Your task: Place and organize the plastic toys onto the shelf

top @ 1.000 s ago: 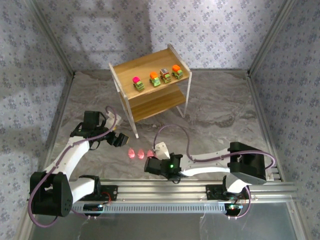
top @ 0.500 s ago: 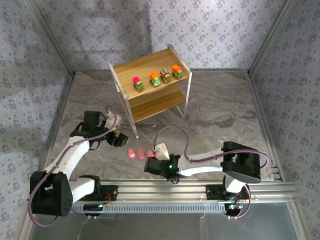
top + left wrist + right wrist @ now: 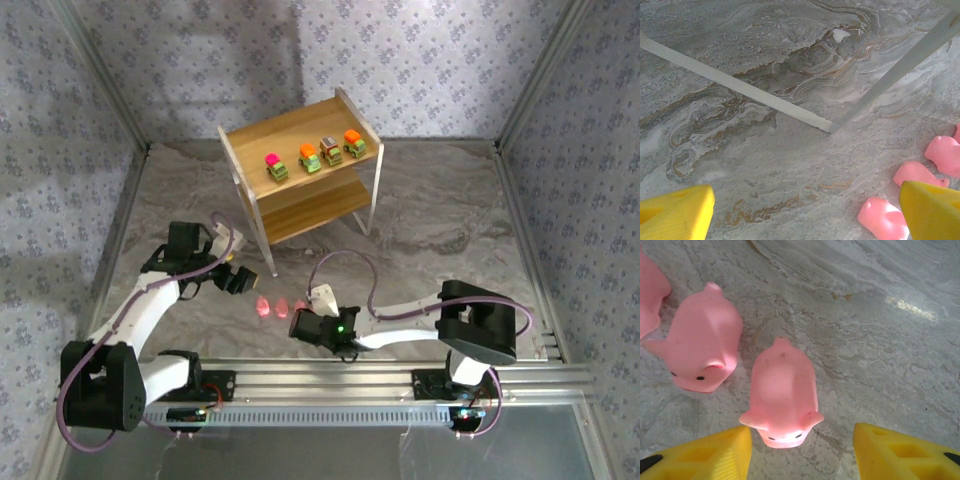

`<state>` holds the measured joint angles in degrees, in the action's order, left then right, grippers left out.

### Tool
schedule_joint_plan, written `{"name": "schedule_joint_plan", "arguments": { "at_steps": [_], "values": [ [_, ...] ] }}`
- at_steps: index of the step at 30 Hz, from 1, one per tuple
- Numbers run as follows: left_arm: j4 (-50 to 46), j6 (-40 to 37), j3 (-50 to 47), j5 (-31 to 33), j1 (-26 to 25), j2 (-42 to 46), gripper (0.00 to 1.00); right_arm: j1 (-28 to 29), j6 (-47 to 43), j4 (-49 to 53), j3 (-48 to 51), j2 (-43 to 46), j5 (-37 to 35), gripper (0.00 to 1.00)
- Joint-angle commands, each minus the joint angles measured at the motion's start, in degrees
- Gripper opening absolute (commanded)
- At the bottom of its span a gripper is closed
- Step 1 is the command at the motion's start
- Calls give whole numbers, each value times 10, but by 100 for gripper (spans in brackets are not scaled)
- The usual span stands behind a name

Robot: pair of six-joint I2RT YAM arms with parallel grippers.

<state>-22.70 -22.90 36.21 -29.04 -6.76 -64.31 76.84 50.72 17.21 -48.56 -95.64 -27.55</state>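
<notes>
On the marbled desk (image 3: 450,230) we see pink figures (image 3: 784,390), one cropped. Cars (image 3: 312,158) top the shelf (image 3: 310,210); left hand (image 3: 805,212), right hand (image 3: 800,450) gape open.

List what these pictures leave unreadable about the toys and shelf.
- Top external: the right end effector covers part of the pink figures, so their count is unclear.
- Top external: the cars are too small for detail. The shelf top board hides the lower tier's rear.
- Right wrist: the left edge cuts off one of the pink figures.

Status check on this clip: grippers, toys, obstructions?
Right gripper open, astride pink toy. Left gripper open, empty. Four cars on shelf. Nothing blocking.
</notes>
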Motion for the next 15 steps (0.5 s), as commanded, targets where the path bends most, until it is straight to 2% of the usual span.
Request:
{"name": "schedule_joint_plan", "arguments": {
  "at_steps": [1,5,15],
  "values": [
    [4,0,7,-2,-3,-5,95,-4,-11,-2,4,-12,3,56],
    [2,0,9,-2,-3,-5,95,-7,-18,-1,-1,-17,4,53],
    [1,1,10,-1,-3,-7,95,-16,-43,-1,-15,-24,4,51]
  ]
}}
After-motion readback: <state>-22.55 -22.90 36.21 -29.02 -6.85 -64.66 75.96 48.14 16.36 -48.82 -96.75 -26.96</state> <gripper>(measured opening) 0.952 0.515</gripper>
